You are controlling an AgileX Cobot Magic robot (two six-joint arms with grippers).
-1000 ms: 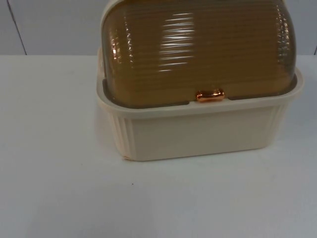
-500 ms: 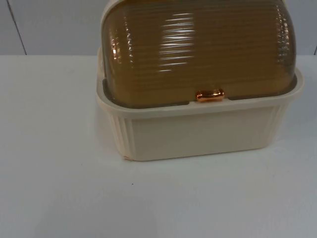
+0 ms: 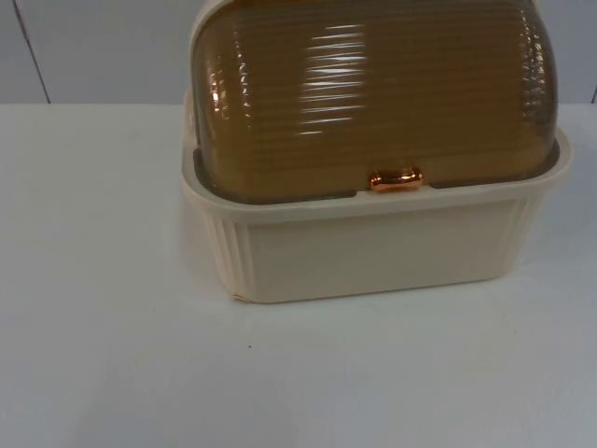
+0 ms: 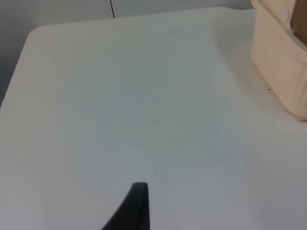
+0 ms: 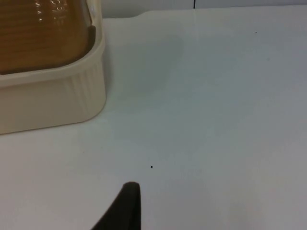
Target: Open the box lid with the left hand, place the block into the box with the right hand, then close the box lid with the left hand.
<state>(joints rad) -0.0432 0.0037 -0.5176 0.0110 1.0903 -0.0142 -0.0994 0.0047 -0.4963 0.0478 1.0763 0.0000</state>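
A cream ribbed box point(image 3: 373, 247) stands on the white table point(image 3: 112, 364), right of centre in the top view. Its amber ribbed lid point(image 3: 373, 93) is down and shut, with a copper handle point(image 3: 395, 179) at the front rim. My left gripper point(image 4: 136, 206) hovers over bare table to the left of the box, whose cream corner point(image 4: 280, 62) is well apart from it. My right gripper point(image 5: 125, 206) hovers over bare table to the right of the box point(image 5: 48, 100), where the lid point(image 5: 43, 33) rests inside the rim. Both arms wait.
A grey partition wall point(image 3: 93, 47) rises behind the table. The table's rounded edge point(image 4: 21, 62) lies off to the left of the left gripper. White table surface stretches in front of the box and on both sides.
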